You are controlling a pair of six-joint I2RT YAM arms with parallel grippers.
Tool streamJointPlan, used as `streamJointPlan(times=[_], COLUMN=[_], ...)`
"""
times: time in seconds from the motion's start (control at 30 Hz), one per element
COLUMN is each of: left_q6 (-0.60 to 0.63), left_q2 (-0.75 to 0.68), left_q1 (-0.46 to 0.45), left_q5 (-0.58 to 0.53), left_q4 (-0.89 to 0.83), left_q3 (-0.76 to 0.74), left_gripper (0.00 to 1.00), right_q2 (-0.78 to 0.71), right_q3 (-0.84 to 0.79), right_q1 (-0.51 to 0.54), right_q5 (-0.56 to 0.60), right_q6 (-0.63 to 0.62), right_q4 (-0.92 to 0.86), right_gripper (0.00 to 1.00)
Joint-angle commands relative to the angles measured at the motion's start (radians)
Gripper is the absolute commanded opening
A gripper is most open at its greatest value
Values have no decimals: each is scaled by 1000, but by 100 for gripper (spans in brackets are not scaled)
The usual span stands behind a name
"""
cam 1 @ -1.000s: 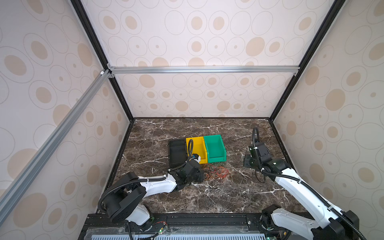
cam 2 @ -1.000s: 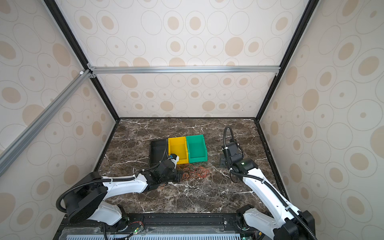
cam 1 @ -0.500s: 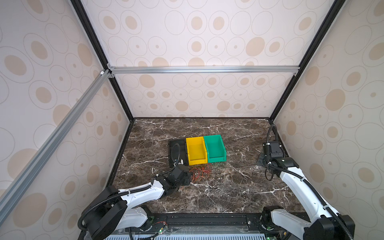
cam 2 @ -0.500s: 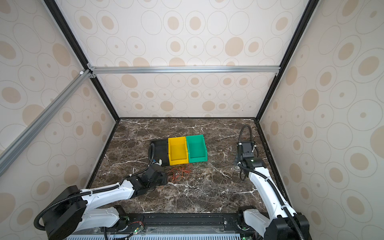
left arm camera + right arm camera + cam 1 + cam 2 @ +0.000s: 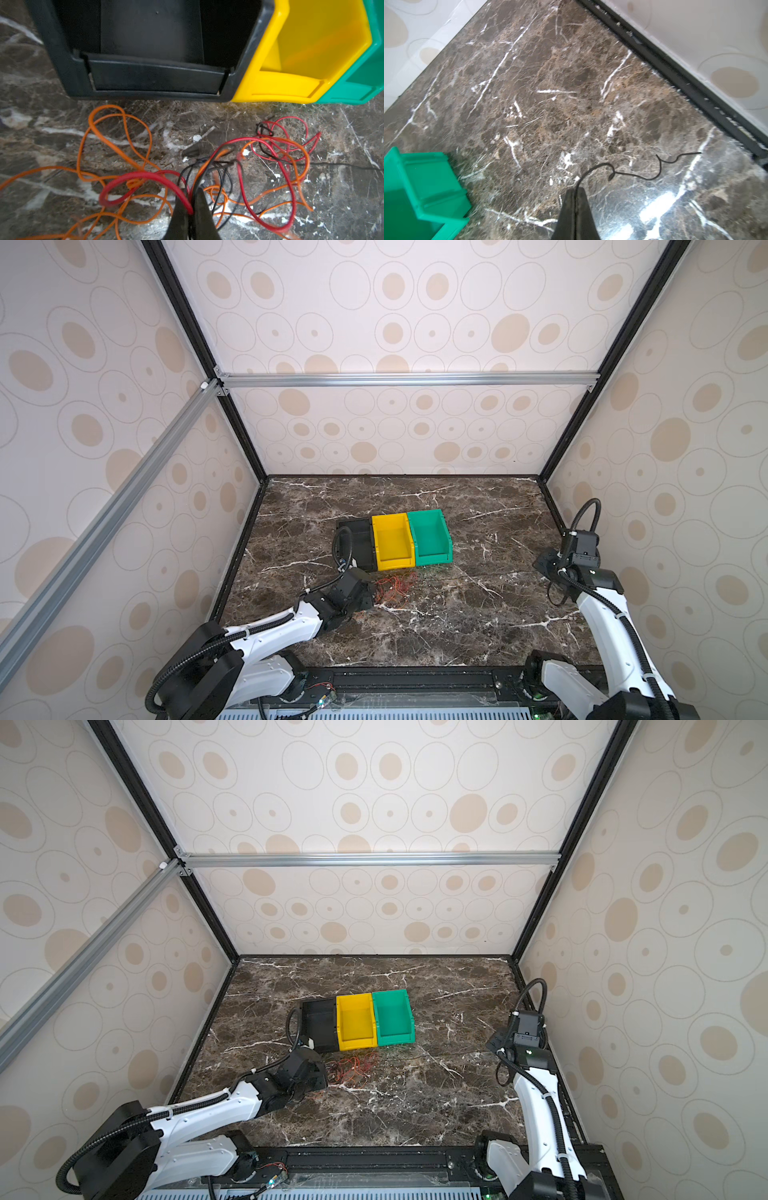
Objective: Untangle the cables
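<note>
In both top views the tangle of cables point(image 5: 394, 588) point(image 5: 353, 1068) lies on the marble bench point(image 5: 457, 635), near the front wall of the yellow bin point(image 5: 392, 543) at its 6 o'clock. The black bin point(image 5: 362, 547) touches the yellow one at its 9 o'clock and the green bin point(image 5: 430, 537) touches it at its 3 o'clock. The left arm's jaws sit at the 9 o'clock edge of the tangle. In the left wrist view they are drawn almost together with only a narrow slit between them. A red cable point(image 5: 145, 175) is pinched in that slit, with thin black strands beside it. Loops of orange cable point(image 5: 124, 128) and further red loops spread across the bench in front of the bins, crossing one another. A single black cable point(image 5: 490, 573) leaves the tangle as a thin, nearly straight line toward 3 o'clock. It reaches the right arm's jaws, which are near the side wall at the 3 o'clock edge of the bench, well apart from the tangle. In the right wrist view those jaws are pressed fully together on this black cable point(image 5: 633, 175). Its free end curls out past the tips and hangs in wavy bends above the bench.
</note>
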Motion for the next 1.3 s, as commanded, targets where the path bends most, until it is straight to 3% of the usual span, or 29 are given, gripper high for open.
streamJointPlan(times=[0.0, 0.1, 0.3, 0.57, 0.7, 0.83, 1.0, 1.17, 1.27], left_q6=[40, 83, 164, 194, 195, 191, 178, 155, 124], left_q2=[-5, -1, 38, 253, 343, 418, 467, 456, 414], left_q1=[6, 5, -33, -98, -109, -119, -119, -120, -121], left_q5=[28, 34, 26, 51, 63, 79, 83, 89, 109], left_q4=[-17, -66, -150, -35, 13, 44, 68, 98, 150], left_q3=[44, 99, 246, 295, 302, 306, 294, 284, 264], left_gripper=[22, 45, 68, 74, 74, 70, 54, 17, 6], right_q2=[40, 53, 69, 71, 55, 67, 158, 287, 348], right_q3=[-14, -56, -116, -101, -87, -107, -116, -124, -123], right_q1=[1, 45, 110, 177, 268, 352, 526, 667, 719], right_q5=[-192, -208, -206, -215, -213, -274, -308, -333, -366], right_q6=[1, 6, 7, -33, -16, 36, 126, 220, 272], right_q4=[17, 39, 69, 22, 2, 65, 180, 327, 408], right_gripper=[0, 0, 8, 47, 54, 57, 58, 59, 59])
